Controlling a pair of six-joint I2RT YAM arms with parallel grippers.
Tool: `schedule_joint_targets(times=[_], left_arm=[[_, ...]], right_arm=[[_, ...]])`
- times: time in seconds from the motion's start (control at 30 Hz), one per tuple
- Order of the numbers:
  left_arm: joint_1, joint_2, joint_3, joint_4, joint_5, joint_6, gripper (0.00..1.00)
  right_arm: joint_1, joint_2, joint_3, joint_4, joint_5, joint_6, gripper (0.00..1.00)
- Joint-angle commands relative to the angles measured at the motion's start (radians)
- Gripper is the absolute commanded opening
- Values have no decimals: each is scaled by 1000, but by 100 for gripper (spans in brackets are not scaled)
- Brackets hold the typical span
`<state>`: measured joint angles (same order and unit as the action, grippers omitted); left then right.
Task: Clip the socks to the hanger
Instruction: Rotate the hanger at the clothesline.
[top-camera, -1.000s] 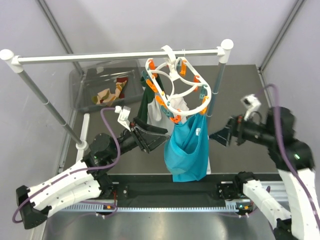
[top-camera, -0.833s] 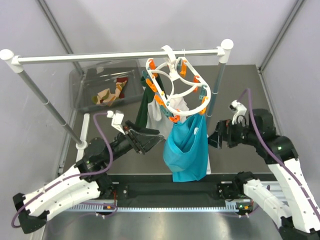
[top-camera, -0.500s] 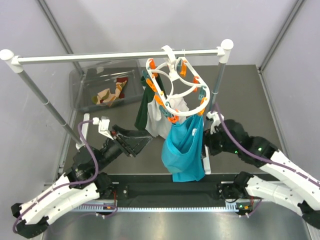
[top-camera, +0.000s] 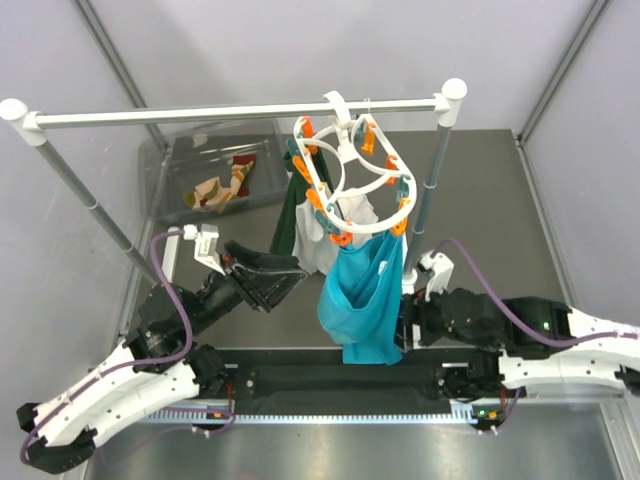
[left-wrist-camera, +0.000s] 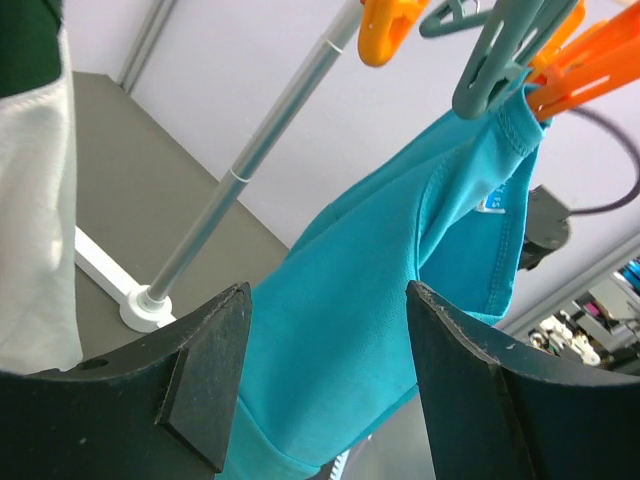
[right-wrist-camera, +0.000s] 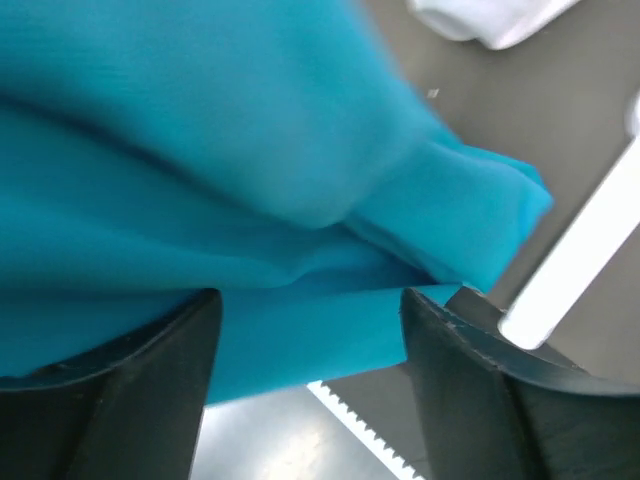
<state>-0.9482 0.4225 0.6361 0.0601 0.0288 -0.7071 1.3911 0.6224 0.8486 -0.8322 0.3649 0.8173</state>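
Inside grey bin (top-camera: 152, 175), far left: socks (top-camera: 222, 186), not yet clipped, well apart from both grippers | risk: right gripper (right-wrist-camera: 310, 296), jaws apart at teal cloth (top-camera: 365, 290), may snag it and swing hanger (top-camera: 355, 185) | socks look: crumpled, tan with dark red | left gripper (left-wrist-camera: 328, 292): released, empty, near hanger

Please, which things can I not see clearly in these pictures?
1. Socks: top view, too small in the bin to count.
2. Right gripper: right wrist view, the blurred teal cloth fills it, so contact is unclear; top view, the cloth hides it.
3. Hanger: left wrist view, cut off by the top edge; only clips show.
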Motion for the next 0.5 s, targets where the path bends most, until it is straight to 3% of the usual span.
schedule_joint_targets(times=[0.0, 0.1, 0.2, 0.47], left_arm=[[-3, 7, 4, 75, 63, 14, 68], [-3, -28, -4, 58, 83, 6, 68], [-3, -83, 16, -12, 79, 3, 69], [-3, -142, 123, -325, -3, -61, 77]], right_arm=[[132, 104, 104, -25, 186, 47, 75], [184, 229, 159, 1, 209, 1, 80], [186, 350, 170, 160, 187, -67, 80], [180, 438, 116, 542, 200, -180, 74]])
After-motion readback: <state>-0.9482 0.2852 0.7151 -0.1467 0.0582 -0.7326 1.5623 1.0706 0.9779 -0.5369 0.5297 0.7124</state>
